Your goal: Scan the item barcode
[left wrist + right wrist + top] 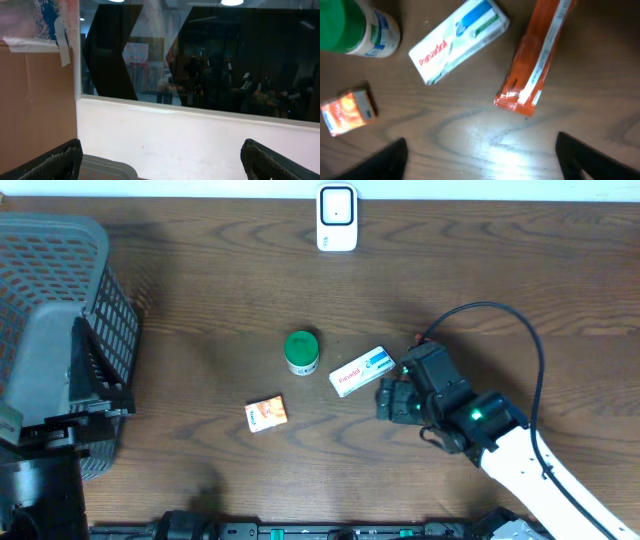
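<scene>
An orange packet [536, 59] lies flat on the wooden table just ahead of my right gripper [482, 160], which is open with only bare table between its fingers. In the overhead view that gripper [384, 402] sits right of the white box [361, 370], and the arm hides most of the packet. The white barcode scanner [337, 218] stands at the table's far edge. My left gripper [162, 167] is open and empty, raised and facing a wall and a dark window.
A green-lidded jar [302, 351] and a small orange box [266, 413] lie left of the white box [457, 41]. A grey mesh basket [60, 280] fills the left side, with its rim [107, 167] below the left fingers.
</scene>
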### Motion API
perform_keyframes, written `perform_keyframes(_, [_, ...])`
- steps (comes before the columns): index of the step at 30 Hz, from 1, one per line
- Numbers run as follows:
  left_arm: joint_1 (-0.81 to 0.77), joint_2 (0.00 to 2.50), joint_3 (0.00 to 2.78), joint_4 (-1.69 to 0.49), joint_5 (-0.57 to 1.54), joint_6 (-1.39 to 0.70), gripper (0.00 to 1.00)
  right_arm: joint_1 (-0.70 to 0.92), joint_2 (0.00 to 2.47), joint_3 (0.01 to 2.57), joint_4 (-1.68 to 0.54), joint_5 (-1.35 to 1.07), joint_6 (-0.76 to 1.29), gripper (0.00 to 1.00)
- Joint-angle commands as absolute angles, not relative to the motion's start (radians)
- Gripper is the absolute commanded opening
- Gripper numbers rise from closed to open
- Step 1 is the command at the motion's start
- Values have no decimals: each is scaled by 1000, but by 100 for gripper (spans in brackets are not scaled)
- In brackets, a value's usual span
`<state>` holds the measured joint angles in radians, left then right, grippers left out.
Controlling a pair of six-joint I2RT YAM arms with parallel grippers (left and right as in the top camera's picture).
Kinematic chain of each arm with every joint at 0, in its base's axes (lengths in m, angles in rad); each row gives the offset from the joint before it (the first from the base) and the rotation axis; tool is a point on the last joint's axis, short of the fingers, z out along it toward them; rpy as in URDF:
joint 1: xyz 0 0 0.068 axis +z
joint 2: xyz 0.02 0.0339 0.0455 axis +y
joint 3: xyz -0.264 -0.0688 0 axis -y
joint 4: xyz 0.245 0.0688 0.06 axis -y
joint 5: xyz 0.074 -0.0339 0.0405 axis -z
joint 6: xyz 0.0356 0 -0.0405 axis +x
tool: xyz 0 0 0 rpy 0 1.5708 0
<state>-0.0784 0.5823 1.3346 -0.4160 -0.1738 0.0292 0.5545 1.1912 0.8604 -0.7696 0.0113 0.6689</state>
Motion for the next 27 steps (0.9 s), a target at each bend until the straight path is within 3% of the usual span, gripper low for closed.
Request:
perform_keyframes(1, [-70,574,1329,-416,-156,20,99,508,1262,854,-723,-105,665,26])
perform_keyframes(2, [-70,574,1329,-416,-156,20,99,508,1290,854,-700,-104,665,10])
perform_keyframes(3, [-70,574,1329,-416,-156,20,99,509,1324,854,-671,-104,669,1])
perform_keyframes(11, [-70,566,1328,-419,-157,20,99,501,1575,854,-571,-87,676,1])
perform_keyframes(27, [-70,564,1308,-417,-157,20,99,480,1617,854,-740,134,646,1])
